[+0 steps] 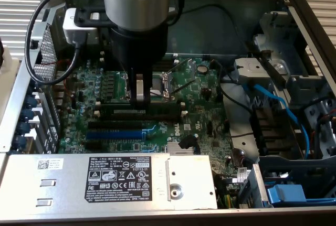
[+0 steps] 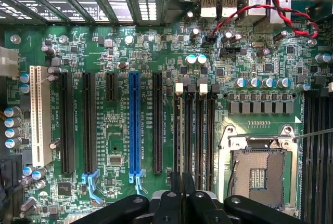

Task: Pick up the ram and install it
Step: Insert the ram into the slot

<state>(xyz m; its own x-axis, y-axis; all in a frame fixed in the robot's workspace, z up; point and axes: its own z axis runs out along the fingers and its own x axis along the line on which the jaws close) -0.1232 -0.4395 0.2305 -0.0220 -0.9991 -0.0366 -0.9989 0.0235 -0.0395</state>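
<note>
**A:** Where's the ram (image 1: 160, 105)?

**B:** Standing on edge, mid-motherboard (image 2: 119, 151), right over the DIMM slots (image 2: 200, 130). It sits between the CPU socket (image 2: 258, 169) and the blue expansion slot (image 2: 134, 125). The pincer (image 1: 139, 96) is nearly together, clamped on the stick's top edge at about mid-length.

**A:** Seated?

**B:** Can't tell. It's at or just above the slot mouth. From the wrist view it looks lined up with the slot furthest from the socket, but that's my read, not certain.

**A:** Orientation?

**B:** Long axis is parallel to the slots, running from the exterior view's left to its right, along the power supply's (image 1: 105, 179) long edge. Flat faces are vertical. Contact edge presumably points down at the board. I can't see the notch.

**A:** What does seating it need?

**B:**
- Keep the stick square to the slot, no yaw.
- Both ends should enter together, so press straight down, not tilted.
- The white end clips (image 2: 180, 87) must be swung open, or it won't drop in.
- The grip is central, so the load should spread evenly.
- Main risks are landing on the slot wall or in the neighbouring slot, since they're packed tight.
</note>
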